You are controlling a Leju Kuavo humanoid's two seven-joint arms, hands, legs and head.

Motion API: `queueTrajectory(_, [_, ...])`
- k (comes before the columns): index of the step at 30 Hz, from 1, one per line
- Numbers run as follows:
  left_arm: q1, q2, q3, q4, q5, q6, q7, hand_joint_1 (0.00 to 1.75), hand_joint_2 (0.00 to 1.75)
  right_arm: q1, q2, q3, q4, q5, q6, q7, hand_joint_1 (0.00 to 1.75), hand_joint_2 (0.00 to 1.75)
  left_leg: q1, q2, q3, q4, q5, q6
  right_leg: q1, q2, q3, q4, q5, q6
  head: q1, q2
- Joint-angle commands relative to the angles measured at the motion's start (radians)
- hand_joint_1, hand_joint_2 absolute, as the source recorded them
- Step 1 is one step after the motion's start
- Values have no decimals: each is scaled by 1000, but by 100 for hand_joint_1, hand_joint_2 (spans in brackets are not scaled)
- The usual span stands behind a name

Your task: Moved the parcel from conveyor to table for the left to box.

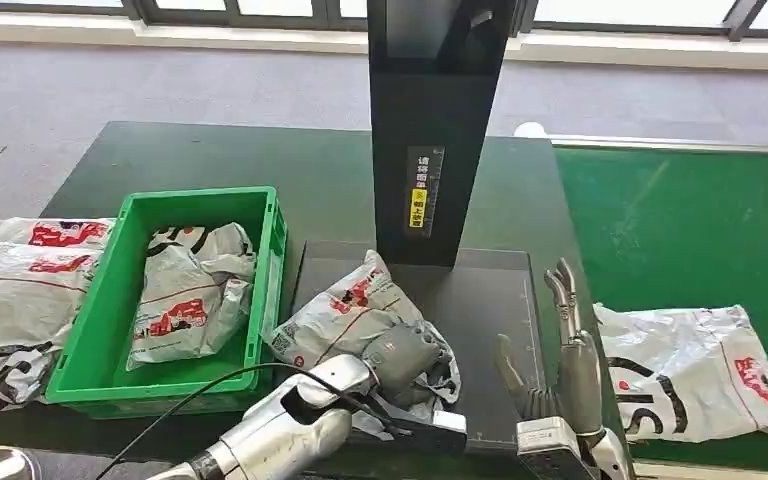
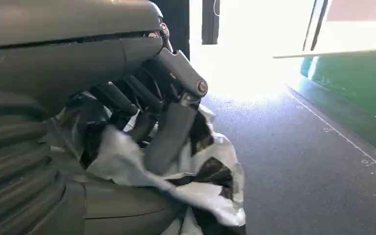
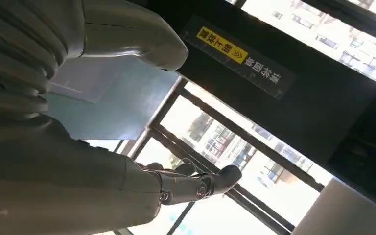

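Grey-white plastic with red and black print, the parcel [image 1: 345, 310] lies crumpled on the dark plate [image 1: 480, 300] of the counter [image 1: 310, 160], just right of the green crate [image 1: 95, 330] and in front of the black post [image 1: 430, 120]. The left hand [image 1: 400, 355] sits on its near end; in the left wrist view its fingers [image 2: 169, 139] are curled into the wrinkled film, thumb underneath, so the bag is gripped rather than merely touched. The right hand [image 1: 560, 365] stands upright beside the plate, fingers spread and holding nothing, with window and ceiling behind it in its own wrist view. By the look of it, the transfer from the green conveyor [image 1: 680, 210] is done and the boxing half is under way: the parcel still has to be lifted over the crate's wall and dropped in. One bag [image 1: 190, 290] already lies inside the crate, two more bags [image 1: 20, 290] rest on the counter left of it, and another bag [image 1: 700, 370] waits on the conveyor near the right hand, probably the next to be carried across.
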Motion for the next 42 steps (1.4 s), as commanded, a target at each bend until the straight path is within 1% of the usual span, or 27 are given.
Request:
queueTrajectory(1, [16,30,50,-18,-9,32,-10,175,175,-8,4,-72,33,-5,-10,-9,0,175,0,2,1,-2,1,0,0,0,0,-2,1,-1,0,0])
queueTrajectory(5, [30,20,93,-42,-13,70,-32,175,175,-25,13,-62,52,-8,-26,-16,0,175,0,3,1,-4,1,-1,1,1,1,-4,2,-2,0,0])
queueTrajectory(6, [41,21,112,-65,-7,92,-38,175,175,-24,17,-61,49,-8,-29,-17,0,175,0,2,0,-1,0,0,1,1,0,-2,1,-1,0,0])
queueTrajectory(10, [89,33,174,-182,7,140,-50,175,175,-25,35,-60,35,-5,-25,-16,0,175,0,3,1,-3,1,-1,1,2,0,-3,1,-2,0,0])
queueTrajectory(12, [107,41,191,-232,4,157,-53,175,175,-32,37,-58,36,-4,-22,-19,0,175,0,5,2,-4,1,-1,1,3,0,-4,2,-2,0,0])
queueTrajectory(16, [141,51,223,-307,14,190,-52,175,175,-40,37,-54,45,-6,-19,-20,0,175,0,4,0,-1,0,-1,1,3,-1,-1,1,-1,0,0])
queueTrajectory(18, [157,51,255,-351,33,236,-59,175,175,-36,38,-54,40,-10,-22,-21,0,175,0,4,0,-2,0,-1,0,3,-1,-2,1,-1,0,0])
queueTrajectory(20, [172,53,296,-409,71,274,-65,175,175,-28,40,-54,31,-13,-24,-23,0,175,0,4,0,-2,1,-1,1,3,-1,-2,2,-2,0,0])
queueTrajectory(23, [210,75,390,-561,155,328,-89,175,175,-14,52,-52,15,-14,-27,-29,0,175,1,3,-1,0,0,-1,1,2,-2,0,0,-1,0,0])
queueTrajectory(24, [218,82,411,-600,171,333,-93,175,175,-13,53,-50,13,-15,-29,-31,0,175,1,5,0,-3,1,-1,1,3,-1,-3,2,-2,0,0])
queueTrajectory(26, [223,89,466,-679,196,353,-97,175,175,-21,60,-50,10,-18,-32,-32,0,175,1,5,-1,0,0,-1,1,4,-3,0,0,-2,0,0])
queueTrajectory(29, [232,101,518,-744,220,375,-106,175,175,-14,72,-57,-6,-20,-30,-30,0,175,1,5,-2,0,0,-1,1,3,-3,1,1,-2,0,0])
queueTrajectory(32, [211,108,624,-824,318,389,-107,175,175,22,84,-68,-31,-24,-26,-36,0,175,1,4,-2,-1,0,-1,1,3,-3,1,0,-2,0,0])
queueTrajectory(36, [123,135,781,-804,429,415,-118,175,175,28,91,-77,-26,-40,-22,-53,0,175,1,3,-2,-1,1,-1,2,1,-3,0,0,-2,0,0])
queueTrajectory(38, [100,148,819,-788,450,412,-122,175,175,24,94,-79,-27,-43,-21,-51,0,175,2,3,-2,-1,1,-1,2,2,-3,1,0,-2,0,0])
queueTrajectory(42, [98,143,822,-786,455,411,-124,175,175,22,94,-78,-28,-43,-20,-49,0,175,2,2,-1,-1,1,-1,2,0,-3,0,0,-2,0,0])
